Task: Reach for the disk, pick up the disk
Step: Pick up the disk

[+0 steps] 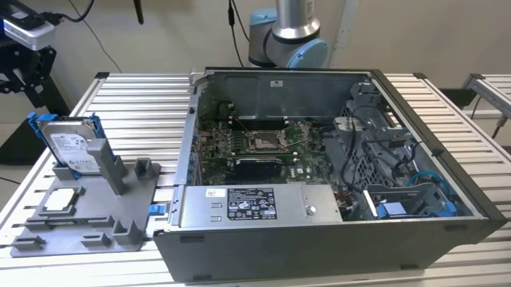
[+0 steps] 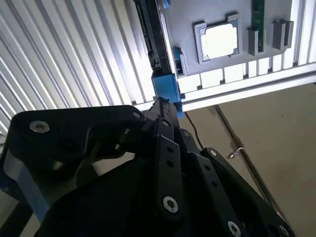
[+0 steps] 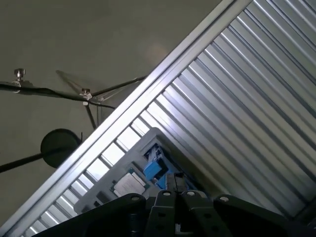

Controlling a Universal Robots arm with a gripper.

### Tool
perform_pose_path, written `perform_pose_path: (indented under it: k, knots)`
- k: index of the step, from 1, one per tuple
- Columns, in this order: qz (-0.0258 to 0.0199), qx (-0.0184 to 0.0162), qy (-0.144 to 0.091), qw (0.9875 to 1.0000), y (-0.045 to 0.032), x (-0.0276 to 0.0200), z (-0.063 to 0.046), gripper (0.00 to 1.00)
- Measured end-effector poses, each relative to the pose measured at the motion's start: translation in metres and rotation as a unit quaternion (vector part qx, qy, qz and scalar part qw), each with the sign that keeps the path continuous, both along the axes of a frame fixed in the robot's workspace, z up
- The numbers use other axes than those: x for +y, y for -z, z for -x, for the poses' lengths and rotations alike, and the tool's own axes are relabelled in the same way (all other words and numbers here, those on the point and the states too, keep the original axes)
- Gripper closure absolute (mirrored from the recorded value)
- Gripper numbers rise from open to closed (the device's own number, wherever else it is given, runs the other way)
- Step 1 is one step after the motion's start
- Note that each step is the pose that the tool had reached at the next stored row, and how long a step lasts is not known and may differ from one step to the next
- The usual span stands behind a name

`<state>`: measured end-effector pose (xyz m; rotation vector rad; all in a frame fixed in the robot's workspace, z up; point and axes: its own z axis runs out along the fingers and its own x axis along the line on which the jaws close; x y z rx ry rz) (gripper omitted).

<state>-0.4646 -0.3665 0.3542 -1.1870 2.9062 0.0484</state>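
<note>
The reach looks to be the step in hand. The disk [image 1: 70,143] stands upright on edge in a grey holder [image 1: 104,227] on the slatted surface [image 1: 136,107], towards the exterior view's left and well apart from the open computer case [image 1: 319,251]. In the second wrist view the claw [image 2: 162,111] lines up with the disk's blue bracket [image 2: 164,89]. Whether they touch cannot be told, but the claw is pressed together. A grasp would likely call for squaring up to the disk's thin upper edge.
</note>
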Motion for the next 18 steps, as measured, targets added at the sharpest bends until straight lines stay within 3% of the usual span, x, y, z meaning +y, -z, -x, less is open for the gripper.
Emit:
perform_pose_path:
  k: [18]
  knots:
    - [0.0000, -0.0001, -0.017, 0.9999, 0.0000, -0.0002, 0.0000, 1.00]
